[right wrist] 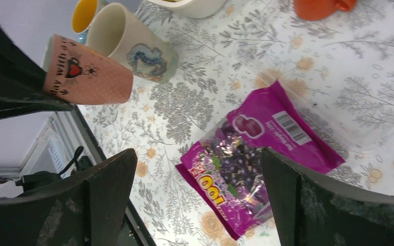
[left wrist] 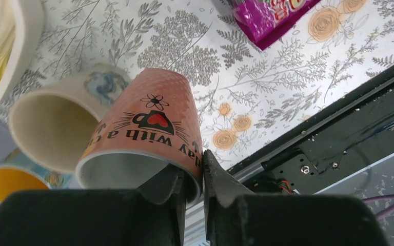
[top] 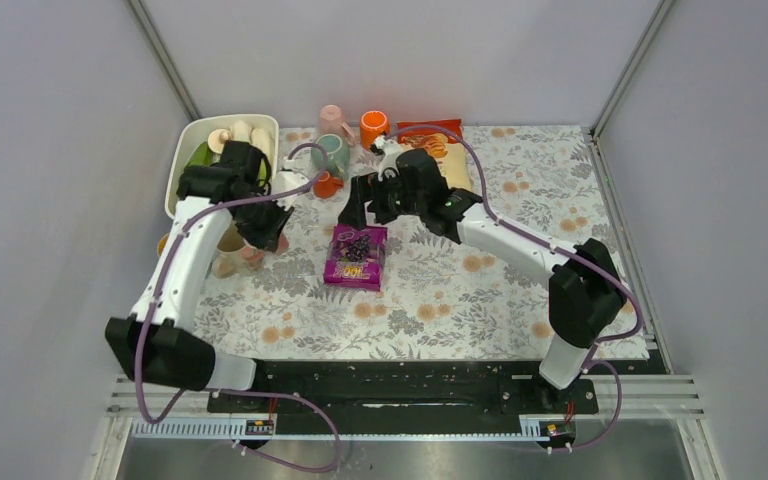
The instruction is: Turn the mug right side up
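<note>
Left fingers (left wrist: 220, 192) only pinch the rim of the pink mug (left wrist: 149, 120), right fingers (right wrist: 105, 197) just spread, so it could slip onto the cream mug (left wrist: 51, 128) mid-turn.

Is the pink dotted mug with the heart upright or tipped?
Tipped: the pink mug lies sideways, its rim pinched by the left gripper.

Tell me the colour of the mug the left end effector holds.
Salmon pink mug, black lettering, red heart; left wrist view.

"day with a" on pink mug (left wrist: 151, 110)
</note>
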`<move>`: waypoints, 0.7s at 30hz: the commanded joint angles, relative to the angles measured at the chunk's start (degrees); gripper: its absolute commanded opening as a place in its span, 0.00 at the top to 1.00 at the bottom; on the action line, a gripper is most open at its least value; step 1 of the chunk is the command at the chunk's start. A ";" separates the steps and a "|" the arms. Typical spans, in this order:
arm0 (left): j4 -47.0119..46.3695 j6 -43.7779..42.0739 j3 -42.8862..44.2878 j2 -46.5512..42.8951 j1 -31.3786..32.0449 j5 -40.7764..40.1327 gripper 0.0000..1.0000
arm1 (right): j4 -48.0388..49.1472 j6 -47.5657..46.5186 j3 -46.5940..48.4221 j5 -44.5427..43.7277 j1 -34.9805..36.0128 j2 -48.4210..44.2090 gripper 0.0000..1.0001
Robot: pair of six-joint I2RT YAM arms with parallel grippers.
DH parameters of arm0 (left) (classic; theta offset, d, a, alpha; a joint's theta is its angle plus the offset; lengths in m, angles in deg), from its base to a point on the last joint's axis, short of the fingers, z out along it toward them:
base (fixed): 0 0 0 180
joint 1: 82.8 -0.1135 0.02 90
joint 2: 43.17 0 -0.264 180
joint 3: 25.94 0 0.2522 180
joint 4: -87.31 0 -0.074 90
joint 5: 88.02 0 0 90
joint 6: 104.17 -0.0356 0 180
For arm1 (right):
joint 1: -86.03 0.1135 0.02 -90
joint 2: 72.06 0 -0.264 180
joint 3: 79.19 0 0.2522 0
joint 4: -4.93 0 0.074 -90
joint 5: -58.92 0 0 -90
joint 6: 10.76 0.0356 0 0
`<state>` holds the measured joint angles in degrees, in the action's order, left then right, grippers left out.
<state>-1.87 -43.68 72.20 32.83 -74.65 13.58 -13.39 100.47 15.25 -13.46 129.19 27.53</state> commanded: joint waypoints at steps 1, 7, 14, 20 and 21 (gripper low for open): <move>-5.86 -0.31 1.42 6.80 2.25 -1.30 1.00 | -1.72 -1.87 0.02 -0.14 -3.61 -0.27 0.01; -8.93 0.85 2.54 17.91 3.72 -7.31 1.00 | -7.41 -4.53 4.91 -2.57 -10.06 3.25 0.00; -12.08 1.13 0.86 26.44 4.11 -11.32 1.00 | -13.99 -10.51 10.61 -6.68 -12.39 6.66 0.01; -14.11 0.98 -0.53 30.54 4.46 -14.41 0.91 | -13.95 -11.23 8.46 -6.97 -12.92 6.00 0.01; -14.13 0.82 -0.63 31.22 4.51 -14.45 0.89 | -13.96 -11.41 8.05 -7.09 -12.92 5.85 0.01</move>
<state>-14.20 -42.81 71.68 62.69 -70.57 2.98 -26.96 91.32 22.86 -18.66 116.62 34.33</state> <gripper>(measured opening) 0.169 0.990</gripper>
